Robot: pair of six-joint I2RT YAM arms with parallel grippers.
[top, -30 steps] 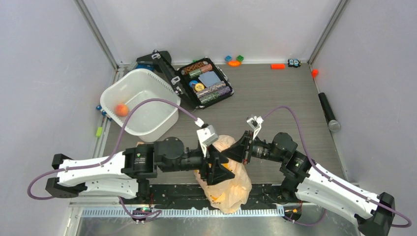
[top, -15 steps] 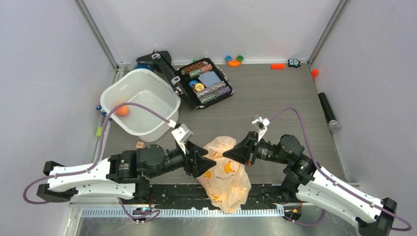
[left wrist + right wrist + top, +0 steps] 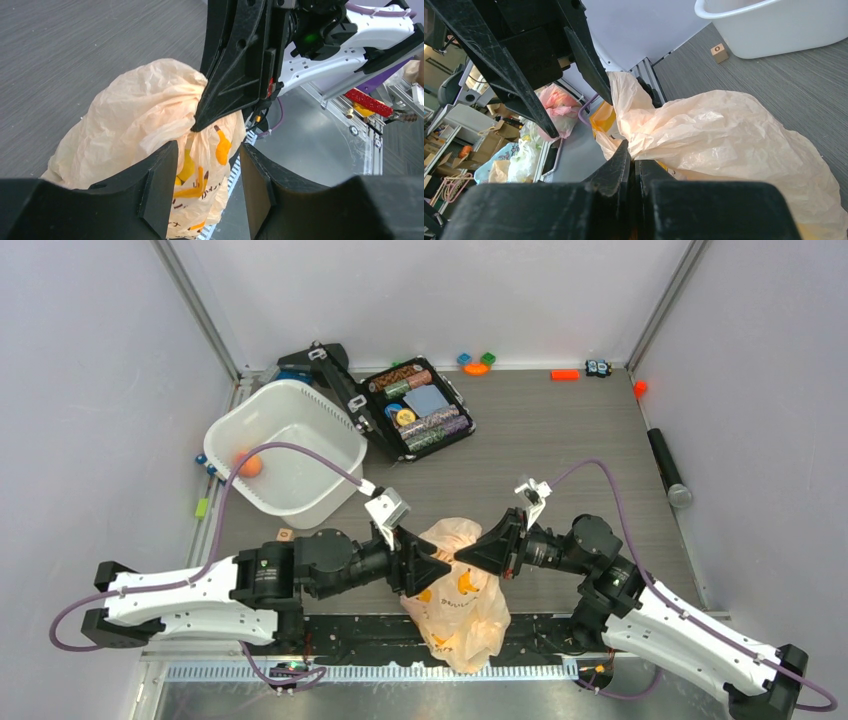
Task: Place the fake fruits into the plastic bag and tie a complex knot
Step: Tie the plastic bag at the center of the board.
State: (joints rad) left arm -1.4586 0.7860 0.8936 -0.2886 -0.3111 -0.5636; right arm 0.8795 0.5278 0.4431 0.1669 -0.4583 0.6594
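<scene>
- Top external view: the plastic bag (image 3: 465, 595) sits at the table's near edge between the two arms. It is pale peach and crinkled, and it bulges. The film hides what is inside.
- Right wrist view: the right gripper (image 3: 633, 156) is on the bag's right side. Its jaws are pressed fully together on a gathered twist of film at the bag's top.
- Left wrist view: the left gripper (image 3: 207, 152) is on the bag's left side. Its jaws stand partly apart and hold nothing. Printed film shows in the gap, but I cannot tell if a finger touches it.
- The step in hand looks like gathering the bag's neck for the knot.
- To do it well, the left jaws should close on loose film just beside the right pinch, not on the bulging body.
- The right pinch should hold firm while the left takes hold. Any pull apart should be gentle, since thin film can slip or tear.
- Beyond the bag, to its far left, a white tub (image 3: 300, 450) holds a small orange fruit (image 3: 249, 466), well apart from the bag.
</scene>
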